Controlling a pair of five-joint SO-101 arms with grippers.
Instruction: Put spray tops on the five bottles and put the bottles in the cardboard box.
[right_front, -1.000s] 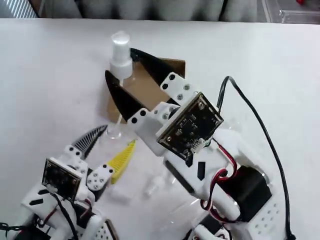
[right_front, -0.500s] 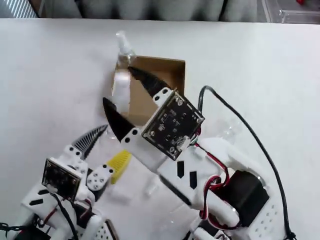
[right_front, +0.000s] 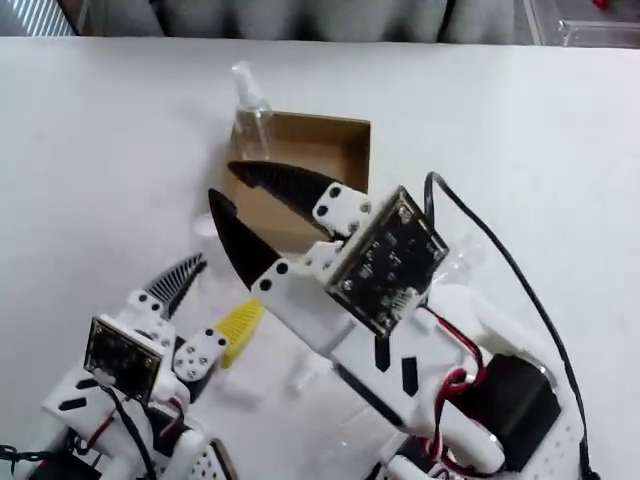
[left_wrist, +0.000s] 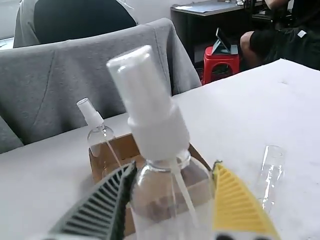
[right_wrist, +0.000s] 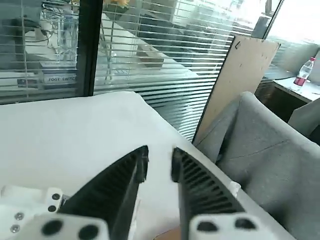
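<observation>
A clear bottle (left_wrist: 167, 200) stands between the grey and yellow fingers of my left gripper (left_wrist: 174, 170), which is shut on it. A white spray top (left_wrist: 150, 107) sits tilted on its neck, with the tube running down inside. In the high view my left gripper (right_front: 228, 283) is at the near left, just in front of the cardboard box (right_front: 325, 140). Another bottle with a spray top (right_front: 250, 110) (left_wrist: 97, 132) stands at the box's far left corner. My right gripper (right_front: 222, 183) (right_wrist: 159, 160) hangs over the box's left part, open with nothing between its black fingers.
A clear bottle without a top (left_wrist: 269, 172) (right_front: 455, 262) lies on the white table to the right of the box. A small loose white part (right_front: 303, 376) lies near the arms' bases. A grey chair back (left_wrist: 85, 80) stands behind the table's far edge.
The spray top that was high up between my right gripper's fingertips now sits on the bottle in my left gripper. My right gripper has let go and drawn back over the box.
</observation>
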